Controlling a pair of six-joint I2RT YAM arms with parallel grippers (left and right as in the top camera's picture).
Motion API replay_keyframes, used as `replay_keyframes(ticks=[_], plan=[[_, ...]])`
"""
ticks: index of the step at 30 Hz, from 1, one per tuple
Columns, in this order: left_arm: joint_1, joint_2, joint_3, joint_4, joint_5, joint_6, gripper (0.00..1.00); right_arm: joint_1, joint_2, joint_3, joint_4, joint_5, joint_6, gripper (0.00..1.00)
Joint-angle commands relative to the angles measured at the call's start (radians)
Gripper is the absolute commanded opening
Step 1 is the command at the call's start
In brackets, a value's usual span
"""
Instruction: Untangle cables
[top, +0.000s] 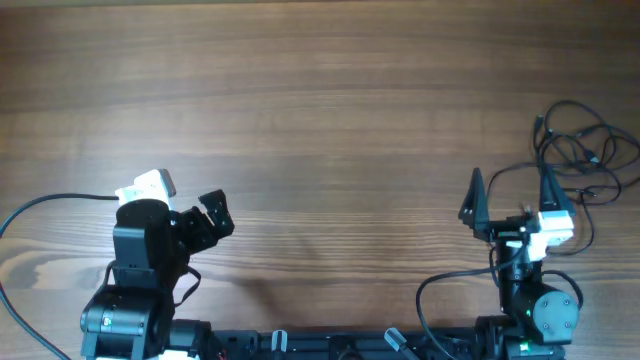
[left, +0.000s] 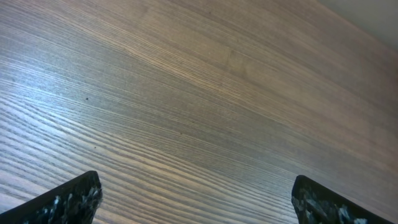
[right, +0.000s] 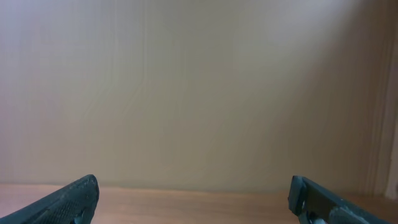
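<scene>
A tangle of thin black cables (top: 582, 150) lies on the wooden table (top: 320, 120) at the far right, seen only in the overhead view. My right gripper (top: 511, 192) is open and empty, just left of and below the tangle, with its right finger close to the cable loops. In the right wrist view the open gripper (right: 193, 202) faces a plain wall, with no cable between its fingers. My left gripper (top: 216, 218) is open and empty at the front left, far from the cables. The left wrist view shows its open jaws (left: 196, 202) over bare wood.
A black robot supply cable (top: 40, 205) curves along the left table edge by the left arm. Another black lead (top: 440, 290) loops beside the right arm's base at the front edge.
</scene>
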Motion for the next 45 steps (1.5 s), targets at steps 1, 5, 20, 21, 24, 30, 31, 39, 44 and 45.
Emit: replay_keyframes(ticks=[1,5,20,21,24,30,31,39,44,45], plan=[[-0.002,-0.002,-0.010,0.001,-0.003,-0.013,1.00,0.015,-0.073,-0.040,0.008,0.034,-0.010,1.00],[-0.002,-0.002,-0.010,0.001,-0.003,-0.013,1.00,0.023,-0.089,-0.047,-0.044,-0.094,-0.183,1.00],[-0.002,-0.002,-0.010,0.001,-0.003,-0.013,1.00,0.024,-0.089,-0.047,-0.362,-0.092,-0.179,1.00],[-0.002,-0.002,-0.010,0.001,-0.003,-0.013,1.00,0.024,-0.089,-0.047,-0.364,-0.092,-0.186,1.00],[-0.002,-0.002,-0.010,0.001,-0.003,-0.013,1.00,0.024,-0.089,-0.047,-0.367,-0.090,-0.185,1.00],[-0.002,-0.002,-0.010,0.001,-0.003,-0.013,1.00,0.023,-0.089,-0.047,-0.364,-0.085,-0.186,1.00],[-0.002,-0.002,-0.010,0.001,-0.003,-0.013,1.00,0.023,-0.089,-0.047,-0.364,-0.085,-0.186,1.00],[-0.002,-0.002,-0.010,0.001,-0.002,-0.013,1.00,0.023,-0.089,-0.047,-0.364,-0.085,-0.186,1.00],[-0.002,-0.002,-0.010,0.001,-0.003,-0.013,1.00,0.023,-0.089,-0.047,-0.364,-0.085,-0.186,0.99],[-0.002,-0.002,-0.010,0.001,-0.003,-0.013,1.00,0.023,-0.089,-0.047,-0.364,-0.085,-0.186,1.00]])
